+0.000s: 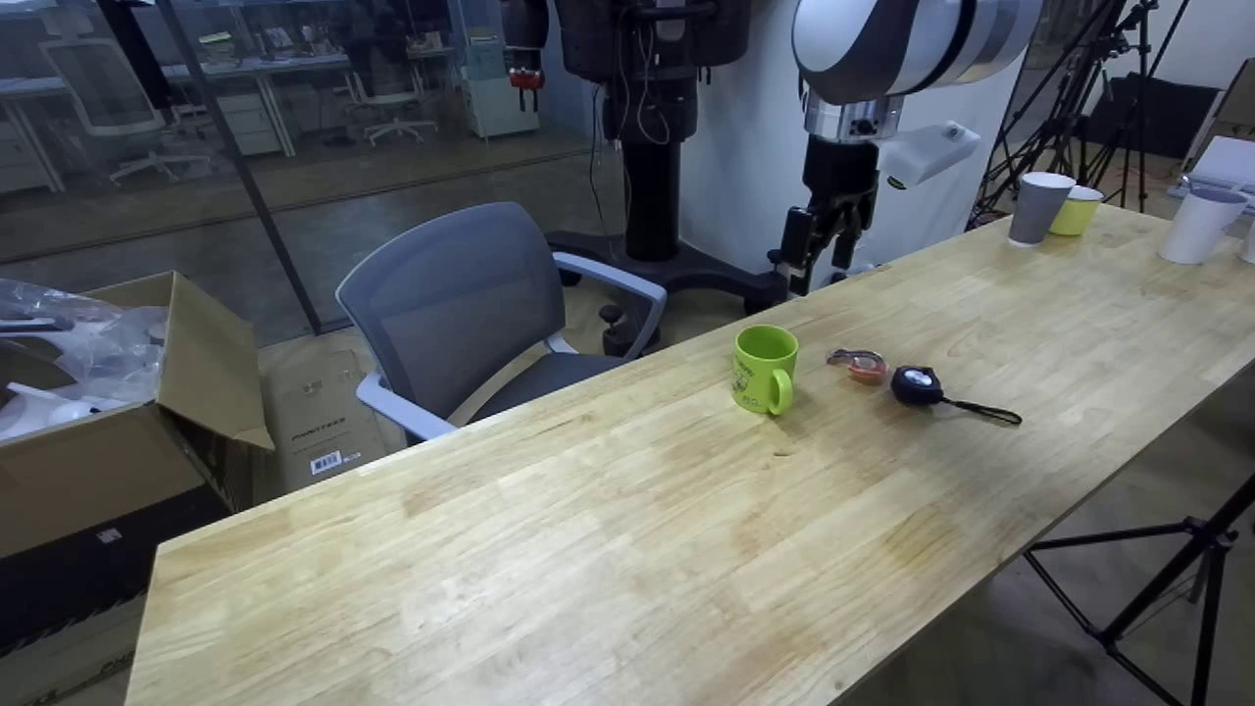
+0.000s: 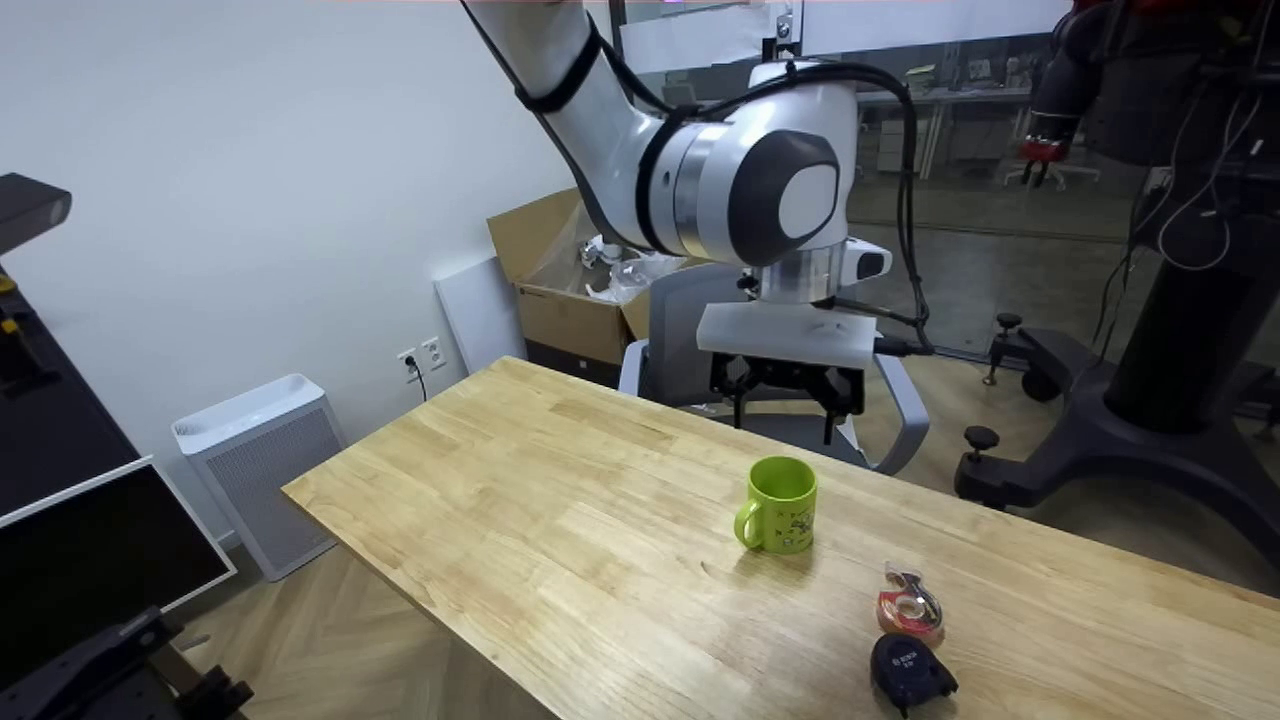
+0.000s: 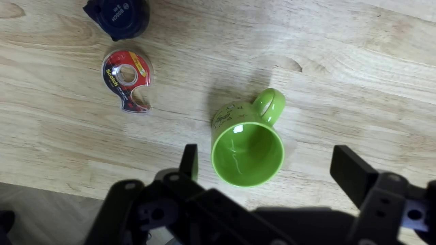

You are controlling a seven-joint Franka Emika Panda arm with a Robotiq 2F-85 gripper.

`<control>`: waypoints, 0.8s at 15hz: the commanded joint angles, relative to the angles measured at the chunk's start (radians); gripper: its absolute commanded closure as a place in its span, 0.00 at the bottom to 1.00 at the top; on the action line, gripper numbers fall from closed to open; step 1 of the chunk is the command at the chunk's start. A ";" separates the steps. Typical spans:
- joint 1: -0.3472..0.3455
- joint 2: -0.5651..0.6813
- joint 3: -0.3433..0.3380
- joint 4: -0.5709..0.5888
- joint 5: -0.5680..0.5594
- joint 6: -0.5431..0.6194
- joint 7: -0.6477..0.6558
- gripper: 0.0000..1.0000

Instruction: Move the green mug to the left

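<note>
The green mug point(image 1: 753, 380) stands upright on the wooden table, close to the edge by the chair. It also shows in an exterior view point(image 2: 784, 522), with its handle toward the camera. My gripper point(image 1: 822, 273) is open and empty. In an exterior view the gripper point(image 2: 783, 432) hangs above and behind the mug, fingers pointing down. In the wrist view the mug point(image 3: 247, 154) appears between the open fingers of the gripper point(image 3: 265, 163), nearer the left finger. Its handle points up and to the right. Neither finger appears to touch it.
A red tape dispenser point(image 3: 127, 73) and a dark blue tape measure point(image 3: 124, 17) lie beside the mug. Grey point(image 1: 1037, 211), yellow-green point(image 1: 1076, 214) and white point(image 1: 1198, 227) cups stand at the table's far end. An office chair point(image 1: 461, 294) stands against the table edge point(image 1: 549, 402).
</note>
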 commanded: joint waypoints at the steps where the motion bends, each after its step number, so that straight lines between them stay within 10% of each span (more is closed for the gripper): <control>1: -0.005 0.007 0.009 0.009 0.004 0.003 -0.008 0.00; 12: 0.013 0.150 0.035 0.088 -0.015 0.075 -0.037 0.00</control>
